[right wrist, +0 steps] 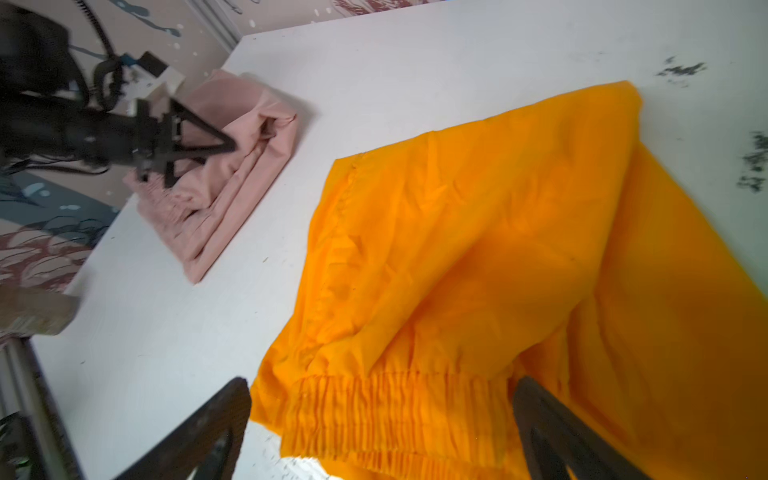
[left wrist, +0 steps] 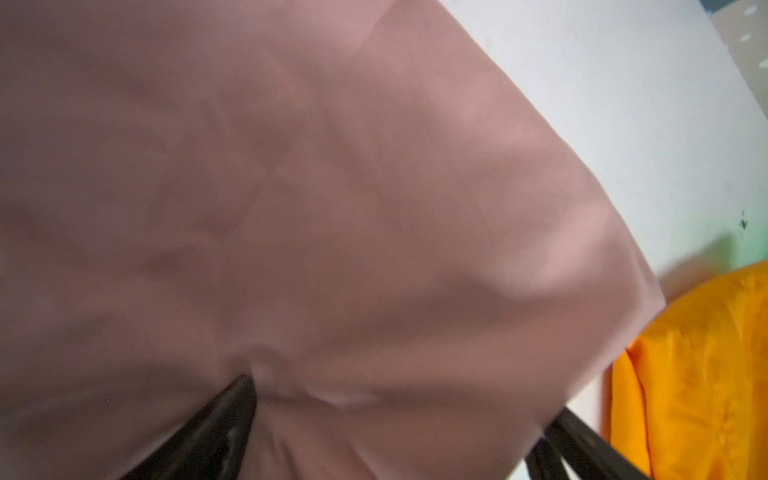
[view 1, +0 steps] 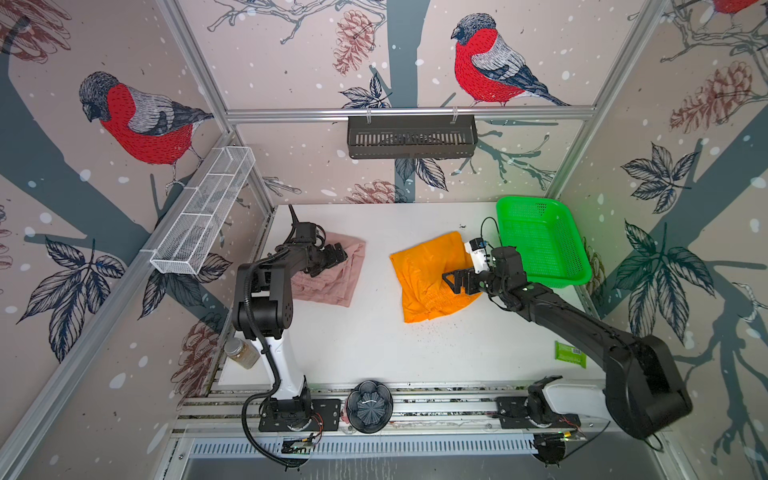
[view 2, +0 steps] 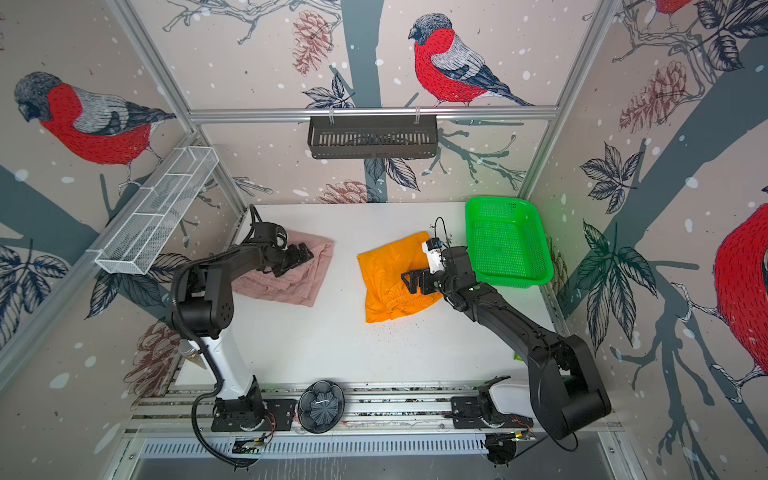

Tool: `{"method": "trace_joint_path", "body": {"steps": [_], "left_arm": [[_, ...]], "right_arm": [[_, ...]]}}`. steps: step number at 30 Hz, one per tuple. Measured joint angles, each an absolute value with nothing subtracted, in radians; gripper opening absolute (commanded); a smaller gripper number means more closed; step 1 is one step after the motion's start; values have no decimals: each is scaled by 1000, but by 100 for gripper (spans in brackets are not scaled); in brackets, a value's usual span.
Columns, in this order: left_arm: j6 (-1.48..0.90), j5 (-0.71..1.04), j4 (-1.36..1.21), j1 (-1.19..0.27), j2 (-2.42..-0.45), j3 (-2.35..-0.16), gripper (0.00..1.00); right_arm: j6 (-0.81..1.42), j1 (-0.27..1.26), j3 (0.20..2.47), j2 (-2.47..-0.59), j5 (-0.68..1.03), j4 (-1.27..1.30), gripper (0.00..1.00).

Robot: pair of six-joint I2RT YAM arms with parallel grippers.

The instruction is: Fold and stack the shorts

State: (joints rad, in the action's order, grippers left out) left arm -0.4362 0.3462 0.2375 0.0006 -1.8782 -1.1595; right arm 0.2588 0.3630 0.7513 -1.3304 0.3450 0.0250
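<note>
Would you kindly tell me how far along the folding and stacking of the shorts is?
Done: no flat fold yet; the pink shorts lie rumpled and bunched. In hand: the left claw is open, low on the pink cloth; the right claw is open over the waistband of the orange shorts, gripping nothing. Left: the orange pair lies rumpled, apart from the pink one, so folding both and stacking remain.

The pink shorts (view 1: 332, 286) are soft matt cloth with a gathered waistband. The orange shorts (view 1: 424, 270) are thin, smooth cloth with a faint sheen and a ribbed elastic band. The worktop (view 1: 374, 345) is smooth matt white, speckled with dark grit. The basket (view 1: 540, 249) is glossy green plastic mesh. The wire shelf (view 1: 203, 216) is white-coated metal mesh. The right tool (right wrist: 380, 388) has matt black plastic fingers (right wrist: 208, 428).
</note>
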Motion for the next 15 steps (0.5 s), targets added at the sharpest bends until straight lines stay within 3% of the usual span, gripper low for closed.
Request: {"method": "trace_joint_path", "body": {"steps": [6,15], "left_arm": [[-560,321,220,-89,-1670,-977,97],[-595,188,265,-131,-1472,-1060,97]], "right_arm": [[225,297,918,-1496,307,-37,99],[152,244,1272,-1824,255,-200,99]]}}
